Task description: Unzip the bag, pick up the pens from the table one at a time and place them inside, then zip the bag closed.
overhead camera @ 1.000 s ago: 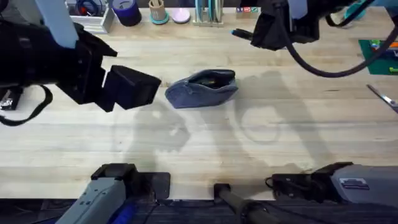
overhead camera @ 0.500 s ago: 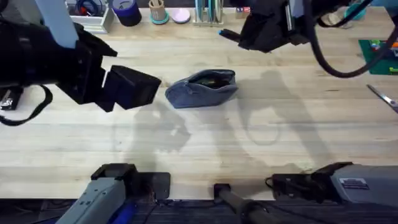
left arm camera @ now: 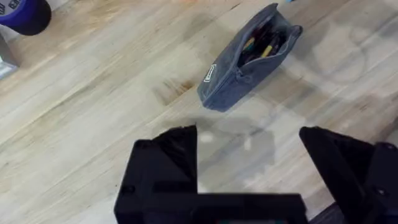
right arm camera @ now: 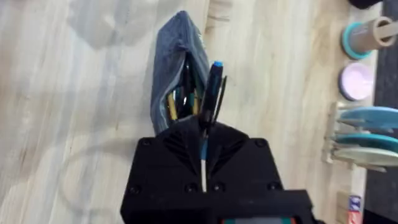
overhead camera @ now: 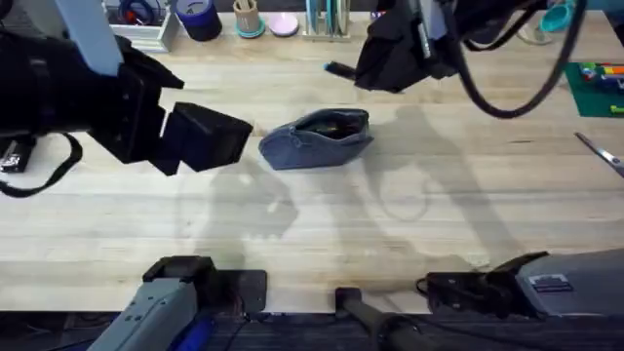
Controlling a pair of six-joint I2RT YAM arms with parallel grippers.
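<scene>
bag [overhead camera: 318, 139] mid-table [overhead camera: 292, 234], left gripper [overhead camera: 210, 136] just left of it, right gripper [overhead camera: 346, 70] behind, pen [right arm camera: 213, 87] apparently between its jaws

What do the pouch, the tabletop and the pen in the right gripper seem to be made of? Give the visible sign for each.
The pouch: blue-grey woven fabric, matte, going by its soft sagging sides and stitched zipper. The tabletop: pale wood planks with a low sheen, showing grain and seams. The pen in the right gripper: probably plastic, smooth dark barrel with a blue tip.

The pale plank table [overhead camera: 322, 214] bears the open bag [overhead camera: 318, 138] and scissors [overhead camera: 601, 153].
</scene>
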